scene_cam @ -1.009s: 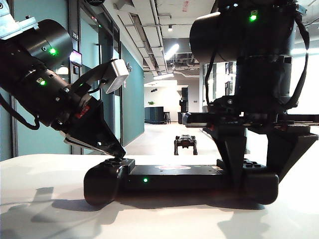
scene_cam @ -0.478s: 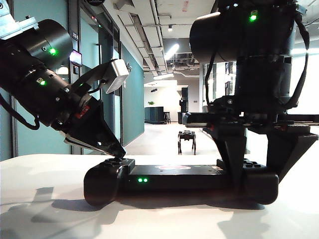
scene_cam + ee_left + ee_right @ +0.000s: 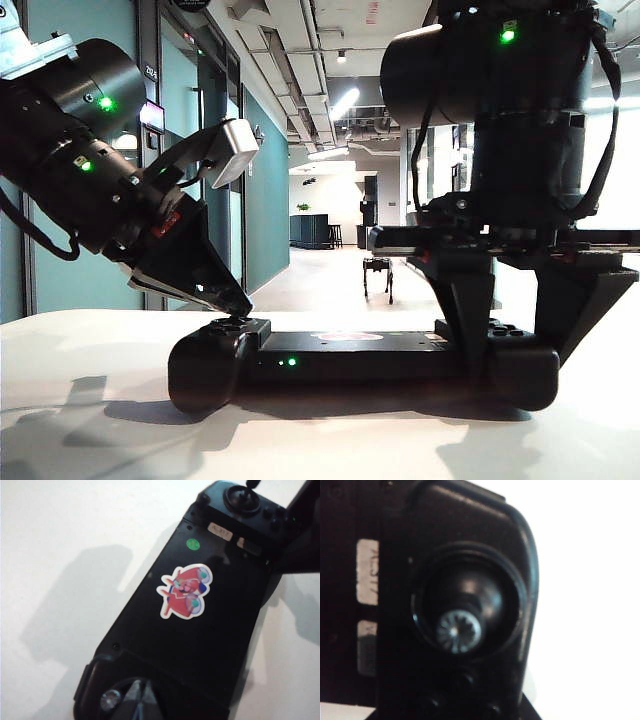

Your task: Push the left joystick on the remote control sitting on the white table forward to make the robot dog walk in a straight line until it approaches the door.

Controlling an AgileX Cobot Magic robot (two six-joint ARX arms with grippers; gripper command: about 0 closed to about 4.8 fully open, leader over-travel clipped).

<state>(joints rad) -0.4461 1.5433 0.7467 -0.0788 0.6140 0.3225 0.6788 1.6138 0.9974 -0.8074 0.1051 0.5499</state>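
The black remote control [image 3: 360,365] lies on the white table [image 3: 90,430]. My left gripper [image 3: 240,305] is shut to a point, its tip resting on the left joystick [image 3: 232,320]; in the left wrist view the tip [image 3: 142,700] sits beside the joystick's cap [image 3: 110,700]. My right gripper [image 3: 512,350] straddles the remote's right handle with a finger pressed on each side. The right wrist view looks straight down on the twin right joystick [image 3: 459,630]. The robot dog [image 3: 377,272] stands far down the corridor, facing away. I cannot tell which door is meant.
A teal wall [image 3: 265,200] lines the corridor's left side. The corridor floor runs back to a bright lounge area [image 3: 330,215]. A green LED [image 3: 291,361] glows on the remote's front. A red-and-white sticker [image 3: 182,591] marks its middle bar.
The robot dog has walked farther down the corridor and looks smaller and higher in the view. Both arms and the remote have stayed still.
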